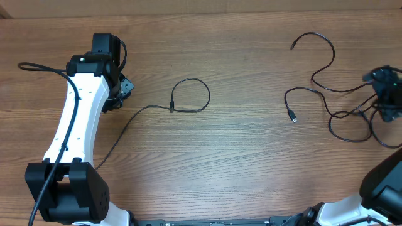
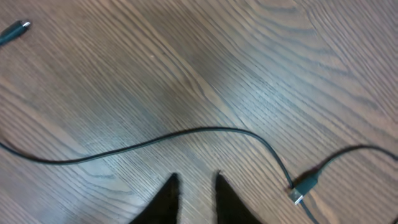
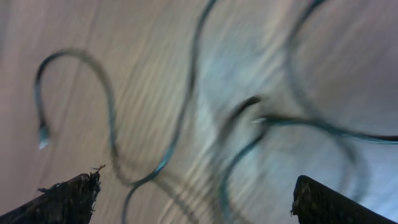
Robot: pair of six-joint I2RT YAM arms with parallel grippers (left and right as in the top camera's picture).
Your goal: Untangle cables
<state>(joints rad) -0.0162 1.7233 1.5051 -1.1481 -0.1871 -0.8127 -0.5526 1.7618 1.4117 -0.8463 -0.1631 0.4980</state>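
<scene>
Thin black cables, one loosely looped, others tangled

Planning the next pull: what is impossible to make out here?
1. Right wrist view: cables motion-blurred, crossings unreadable.
2. Overhead: right gripper covers some cables.
3. Overhead: left arm hides the looped cable's far end.
4. Left wrist view: top-left plug cut by the edge.
</scene>
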